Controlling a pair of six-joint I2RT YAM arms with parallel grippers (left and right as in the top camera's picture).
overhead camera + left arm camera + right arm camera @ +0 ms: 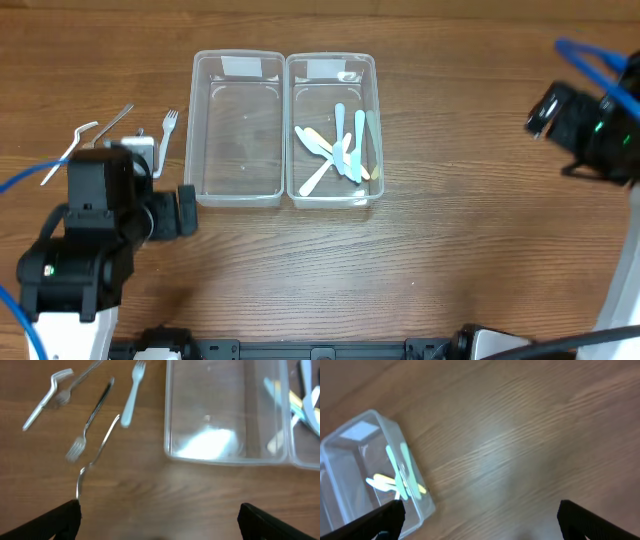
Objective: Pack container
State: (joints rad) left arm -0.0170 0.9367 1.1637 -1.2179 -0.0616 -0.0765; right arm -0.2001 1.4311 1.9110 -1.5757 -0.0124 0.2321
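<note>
Plainly the forks (93,415) lie loose on the table (150,490) just left of the empty tub (225,457). They look thin, light and stiff, the metal ones slick and flat against the wood, so a pinch across a handle's middle seems best. The left gripper (160,522) and right gripper (480,522) both gape wide and hold nothing.

left bin (237,130): I'm seeing it sitting clear, open-topped, against the right bin
right bin (322,95): holding piled pastel cutlery (340,150)
forks (131,397): lying loose, left of bins
</note>
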